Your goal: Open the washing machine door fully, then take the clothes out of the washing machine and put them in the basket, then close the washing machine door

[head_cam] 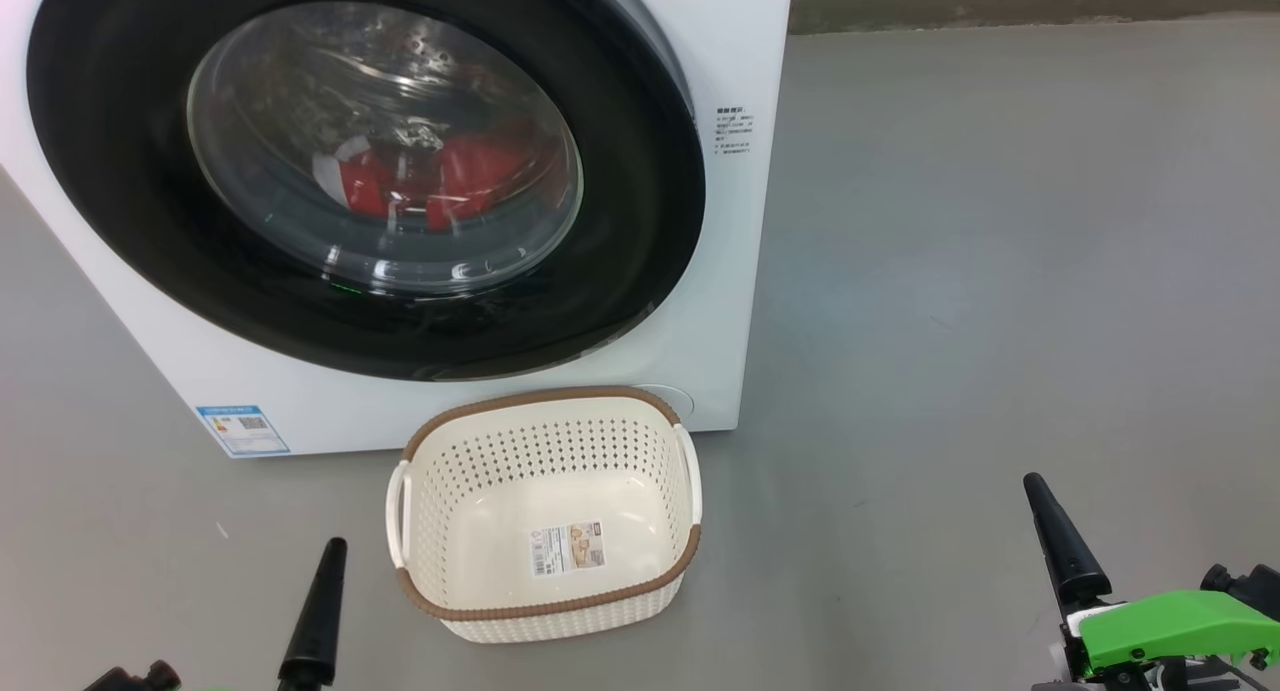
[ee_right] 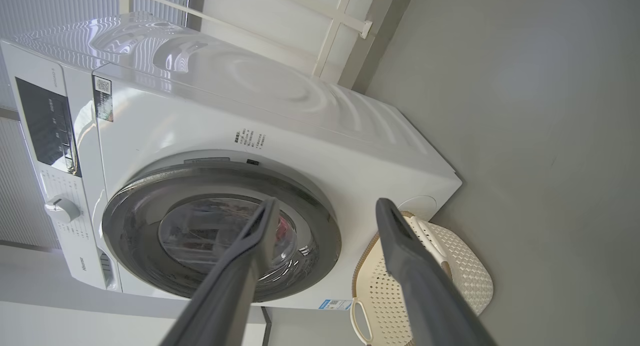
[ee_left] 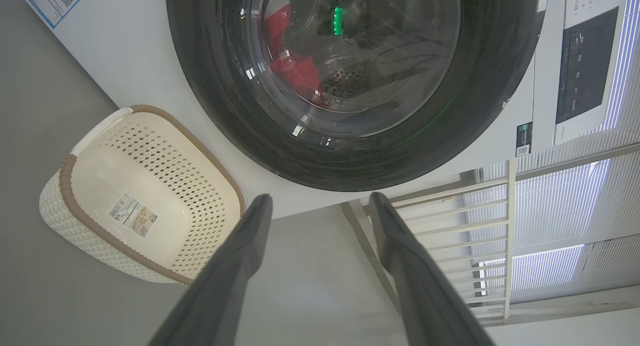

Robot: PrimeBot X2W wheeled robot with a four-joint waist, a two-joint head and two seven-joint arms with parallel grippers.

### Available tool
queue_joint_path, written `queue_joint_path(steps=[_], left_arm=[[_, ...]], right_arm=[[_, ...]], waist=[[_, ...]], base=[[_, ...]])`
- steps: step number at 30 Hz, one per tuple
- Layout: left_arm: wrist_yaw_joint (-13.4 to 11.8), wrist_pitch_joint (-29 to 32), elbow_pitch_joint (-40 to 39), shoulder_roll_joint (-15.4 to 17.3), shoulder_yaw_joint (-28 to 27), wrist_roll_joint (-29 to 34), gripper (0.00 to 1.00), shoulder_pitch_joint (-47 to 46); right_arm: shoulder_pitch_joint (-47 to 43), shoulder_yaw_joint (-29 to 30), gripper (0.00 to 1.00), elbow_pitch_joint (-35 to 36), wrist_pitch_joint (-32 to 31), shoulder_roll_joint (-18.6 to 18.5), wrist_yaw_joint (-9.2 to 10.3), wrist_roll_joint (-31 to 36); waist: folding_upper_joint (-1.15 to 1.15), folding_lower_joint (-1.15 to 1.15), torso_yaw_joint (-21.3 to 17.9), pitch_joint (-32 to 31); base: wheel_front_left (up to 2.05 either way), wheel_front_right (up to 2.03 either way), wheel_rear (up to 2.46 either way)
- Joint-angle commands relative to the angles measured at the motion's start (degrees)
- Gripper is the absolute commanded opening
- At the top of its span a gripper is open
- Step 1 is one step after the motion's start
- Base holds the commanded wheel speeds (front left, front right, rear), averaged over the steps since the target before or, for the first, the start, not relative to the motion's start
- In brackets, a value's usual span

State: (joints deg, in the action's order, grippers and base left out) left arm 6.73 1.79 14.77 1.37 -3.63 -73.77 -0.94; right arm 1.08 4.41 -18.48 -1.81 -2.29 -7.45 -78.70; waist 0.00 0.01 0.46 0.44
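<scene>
Both left end effector [ee_left: 320, 198] and right end effector [ee_right: 326, 202] gape wide; basket label [head_cam: 567, 548] illegible.

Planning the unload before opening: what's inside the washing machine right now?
Through the glass of the washing machine door, red clothes with a white patch lie in the perforated drum. The black rim and glare hide how many pieces.

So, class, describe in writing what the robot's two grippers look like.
The left gripper and right gripper each have two long, dark, tapering fingers. The right one carries a bright green casing with black fittings.
</scene>
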Motion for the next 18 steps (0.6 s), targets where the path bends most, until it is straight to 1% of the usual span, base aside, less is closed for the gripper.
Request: queue_joint_path(steps=[1, 13, 18], left_arm=[[-0.4, -0.8, -2.2, 0.7, -0.2, 2.7, 1.0, -0.2], [-2.2, -2.8, -3.8, 0.9, 1.4, 13.3, 1.0, 0.6], [-2.9, -3.5, -4.3, 1.1, 2.0, 16.3, 1.0, 0.8]], right_arm=[[0.9, -0.8, 1.0, 1.6, 0.8, -1.2, -0.02, 2.1], [0.9, -2.6, 1.0, 1.7, 2.8, -2.1, -0.02, 10.5], [0.8, -3.1, 1.0, 1.8, 3.5, -2.4, -0.02, 13.0]], waist=[[0.0, -0.01, 0.0, 0.0], [0.0, -0.01, 0.2, 0.0], [0.0, -0.01, 0.3, 0.0]], base=[[0.0, 0.0, 0.0], [0.0, 0.0, 0.0], [0.0, 0.0, 0.0]])
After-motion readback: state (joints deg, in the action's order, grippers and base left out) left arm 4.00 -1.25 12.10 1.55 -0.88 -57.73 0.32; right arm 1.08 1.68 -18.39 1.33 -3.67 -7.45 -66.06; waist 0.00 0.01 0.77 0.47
